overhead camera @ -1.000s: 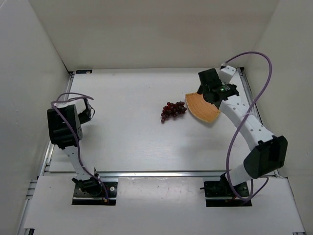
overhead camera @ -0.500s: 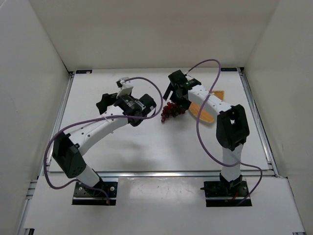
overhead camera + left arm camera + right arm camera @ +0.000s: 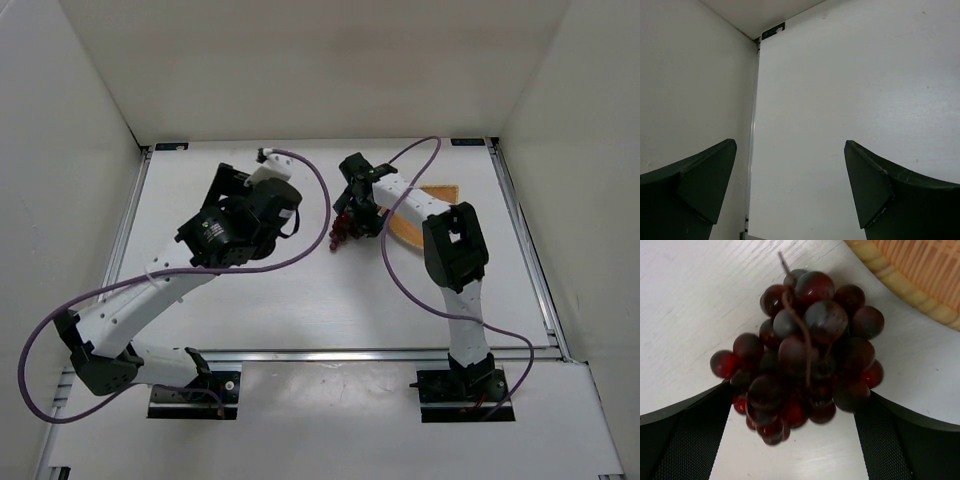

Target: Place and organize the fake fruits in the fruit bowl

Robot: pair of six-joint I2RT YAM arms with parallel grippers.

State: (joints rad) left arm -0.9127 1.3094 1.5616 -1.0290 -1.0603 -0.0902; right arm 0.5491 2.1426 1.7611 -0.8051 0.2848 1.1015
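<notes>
The grapes (image 3: 800,355) lie on the table (image 3: 690,300), left of the bowl (image 3: 920,270).

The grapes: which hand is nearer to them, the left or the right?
Right. The right hand is open, with its fingers on both sides of the grapes. The left hand is away to their left, above the table.

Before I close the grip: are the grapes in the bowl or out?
Out. The grapes lie on the table beside the bowl, outside its rim, between the open right fingers.
</notes>
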